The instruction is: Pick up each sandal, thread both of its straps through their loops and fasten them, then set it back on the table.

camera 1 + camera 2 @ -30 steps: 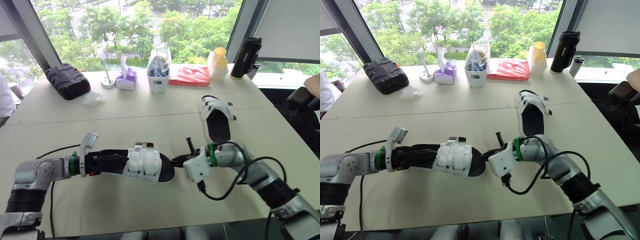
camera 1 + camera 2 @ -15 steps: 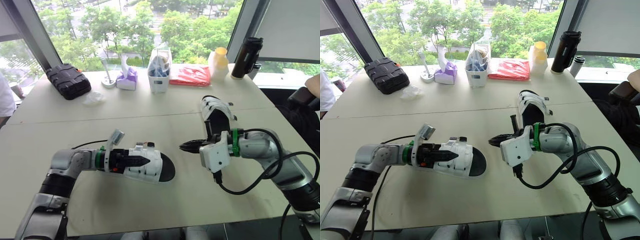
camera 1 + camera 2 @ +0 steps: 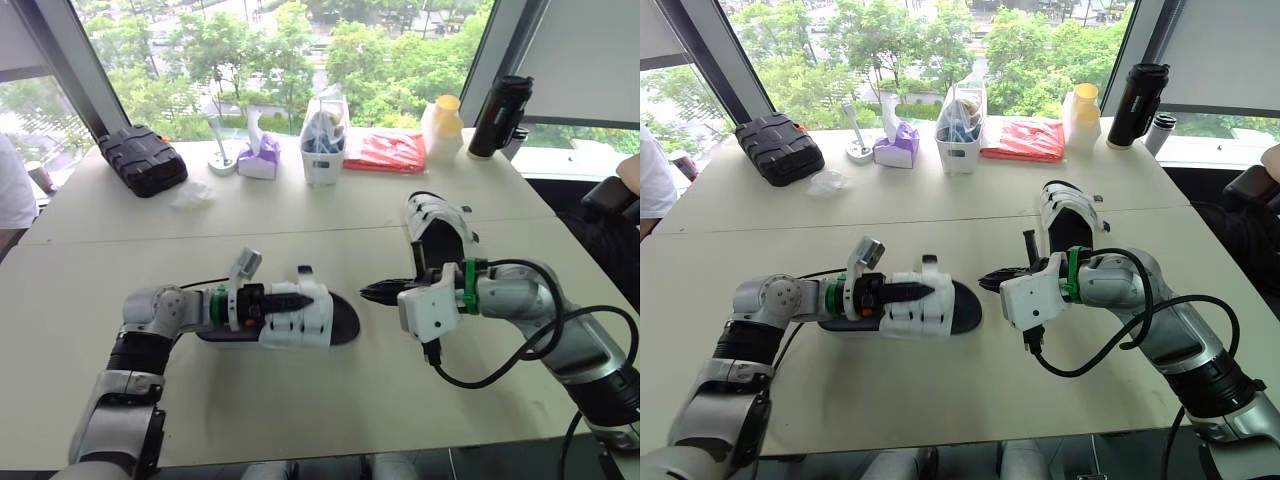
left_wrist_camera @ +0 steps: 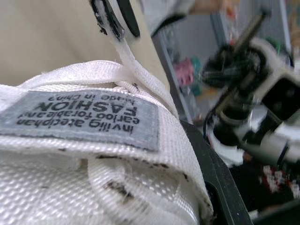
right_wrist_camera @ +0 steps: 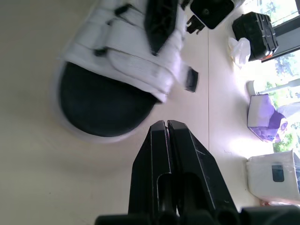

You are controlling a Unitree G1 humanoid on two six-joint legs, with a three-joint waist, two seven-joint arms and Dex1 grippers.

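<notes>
White sandal [image 3: 300, 328] lies on the table [image 3: 300, 420], long axis across, toe toward the right gripper [image 3: 375, 292], whose jaws are pressed together, empty. Over its straps rests the left gripper [image 3: 308, 298]; it grips a strap. Behind, a white bin [image 3: 322, 168] holds bagged things.

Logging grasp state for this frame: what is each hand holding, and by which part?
The right hand is shut on nothing. The left hand lies over the straps of the near sandal; it grips a strap.
</notes>
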